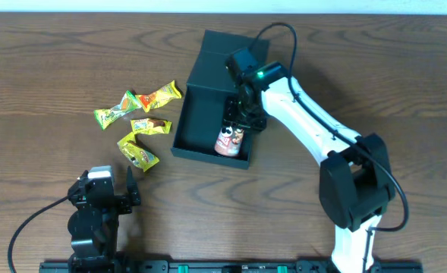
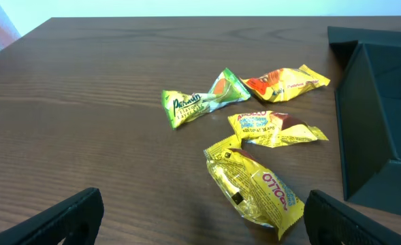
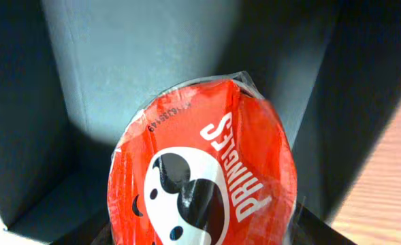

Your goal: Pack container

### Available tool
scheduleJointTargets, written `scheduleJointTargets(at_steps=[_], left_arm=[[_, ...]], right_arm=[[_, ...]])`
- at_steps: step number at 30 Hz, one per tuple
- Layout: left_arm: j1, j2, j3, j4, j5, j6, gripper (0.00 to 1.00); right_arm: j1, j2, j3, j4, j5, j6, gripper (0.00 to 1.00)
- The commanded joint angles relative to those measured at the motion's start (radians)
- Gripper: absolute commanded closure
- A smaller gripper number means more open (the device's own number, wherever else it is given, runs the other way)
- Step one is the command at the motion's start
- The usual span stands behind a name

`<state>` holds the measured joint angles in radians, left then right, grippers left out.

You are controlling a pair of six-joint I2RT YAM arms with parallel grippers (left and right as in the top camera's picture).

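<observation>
We've got the dark green-black rectangular cardboard box [image 1: 196, 114] sitting open mid-table on the brown wooden table [image 1: 48, 68], with its flap lid folded back on the far side. The right gripper [image 1: 243, 114] is reaching down into the box's right end. As far as we can tell, its jaws are clamped on a small red snack can [image 1: 231, 138] with a moustached face printed on it. The can sits tilted by the near right corner, and we can't tell if it touches the floor.

Four crinkly foil snack packets [image 2: 254, 187] lie loose just left of the box. The left gripper [image 2: 205, 204] sits low near the table's front edge with its jaws spread wide and nothing in them, facing the packets.
</observation>
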<state>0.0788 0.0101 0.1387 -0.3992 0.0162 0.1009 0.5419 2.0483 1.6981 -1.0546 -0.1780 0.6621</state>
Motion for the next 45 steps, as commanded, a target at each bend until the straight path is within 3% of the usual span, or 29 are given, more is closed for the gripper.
scheduleJointTargets(at_steps=[1,21,28,45], left_arm=[[0.006,-0.006,-0.020,-0.005,0.000,-0.014,0.05],[0.006,-0.006,-0.020,-0.005,0.000,-0.015,0.05],[0.006,-0.006,-0.020,-0.005,0.000,-0.015,0.05],[0.006,-0.006,-0.020,-0.005,0.000,-0.015,0.05]], right_arm=[[0.047,-0.008,0.079,-0.021,0.142,-0.086,0.48],[0.300,-0.008,0.137,-0.101,0.669,-0.380,0.44],[0.344,0.000,0.137,-0.102,0.687,-0.488,0.41],[0.344,0.086,0.136,-0.127,0.626,-0.580,0.31]])
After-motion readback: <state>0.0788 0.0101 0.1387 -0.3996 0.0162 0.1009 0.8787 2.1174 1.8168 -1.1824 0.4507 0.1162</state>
